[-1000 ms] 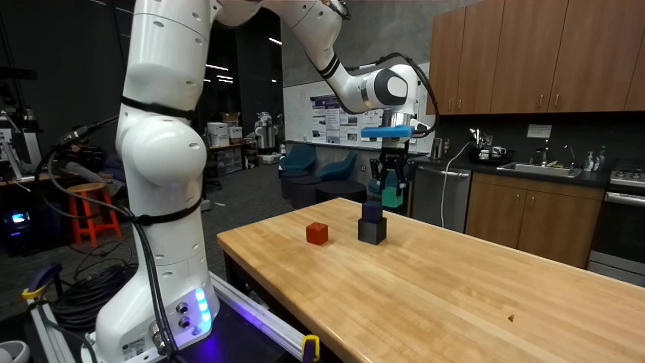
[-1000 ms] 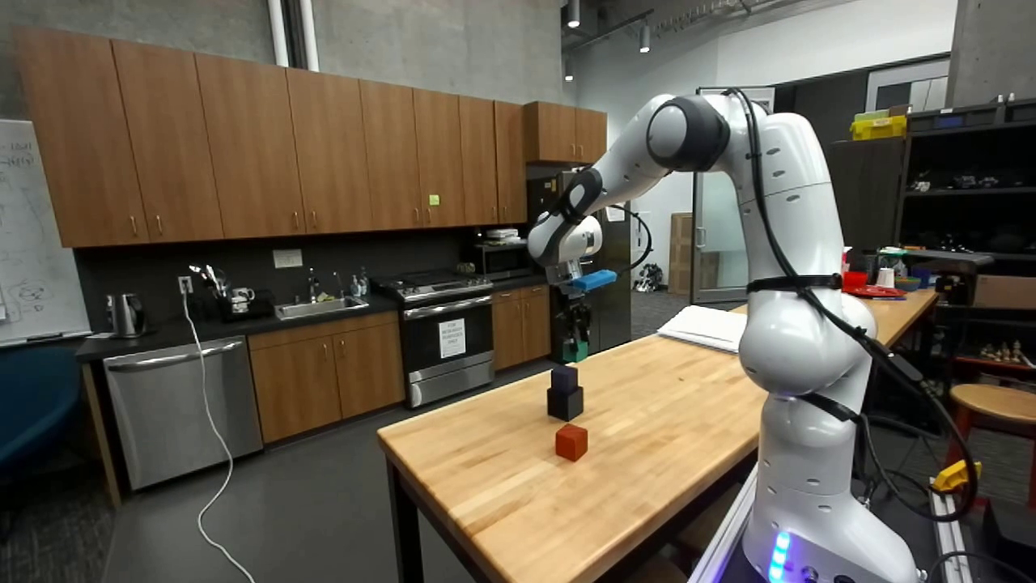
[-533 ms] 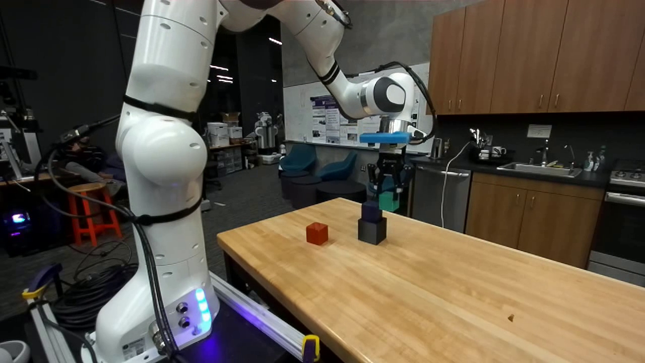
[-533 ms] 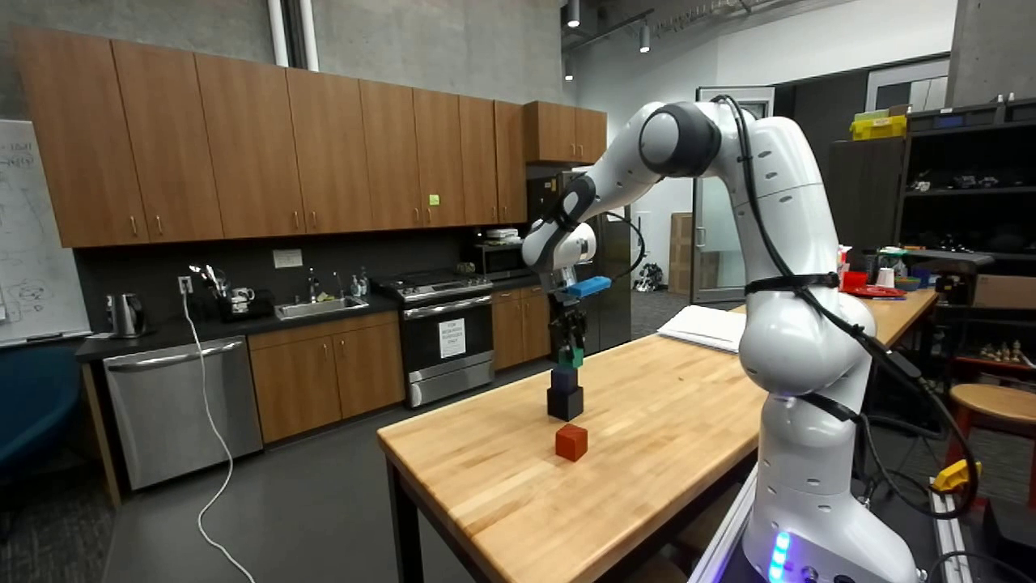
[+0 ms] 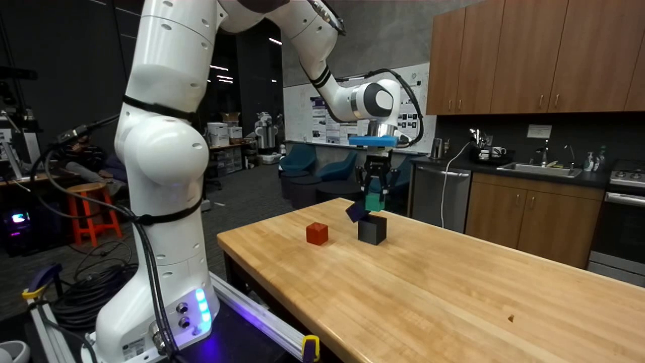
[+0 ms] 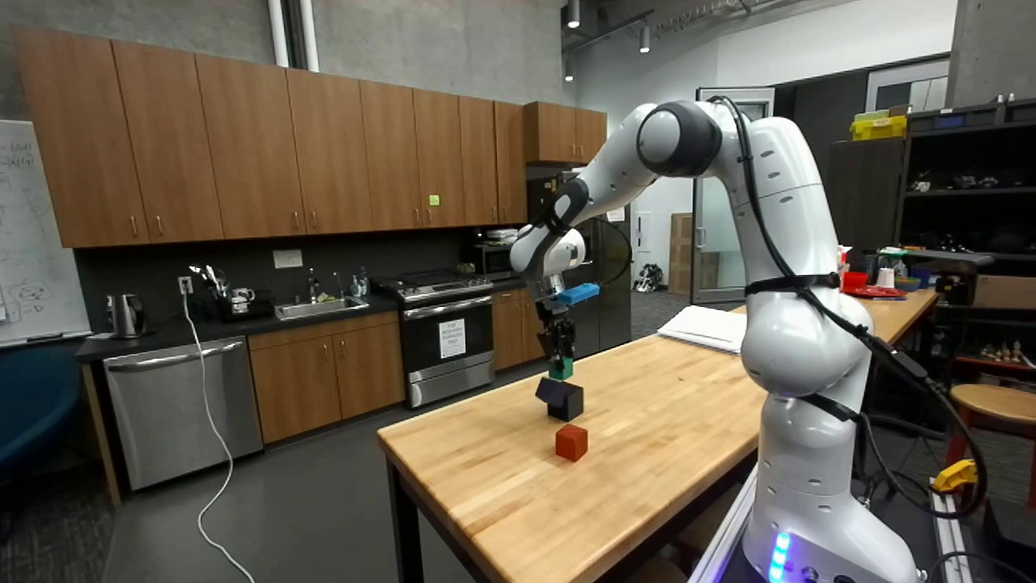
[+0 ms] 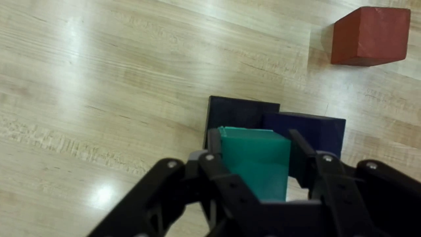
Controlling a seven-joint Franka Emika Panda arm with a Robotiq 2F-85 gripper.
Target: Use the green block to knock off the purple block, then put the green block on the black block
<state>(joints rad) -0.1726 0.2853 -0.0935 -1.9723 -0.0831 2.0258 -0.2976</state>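
My gripper (image 5: 375,191) is shut on the green block, a teal cube that shows in both exterior views (image 5: 374,203) (image 6: 561,369) and between the fingers in the wrist view (image 7: 258,161). I hold the green block just above the black block (image 5: 372,230), a dark cube standing on the table. The purple block, a dark navy cube, is tilted and tipping over the black block's side in both exterior views (image 5: 357,212) (image 6: 553,392). In the wrist view the purple block (image 7: 312,133) leans beside the black block (image 7: 240,112), partly hidden by a finger.
A red cube (image 5: 317,234) stands on the wooden table (image 5: 428,272) near the black block, on the side where the purple block tips. It also shows in the wrist view (image 7: 383,36). White papers (image 6: 704,328) lie farther along the table.
My gripper has moved sideways and down with the green block, toward the stack. The purple block, upright on the black block before, is now pushed over and tilted. The black block has not moved.
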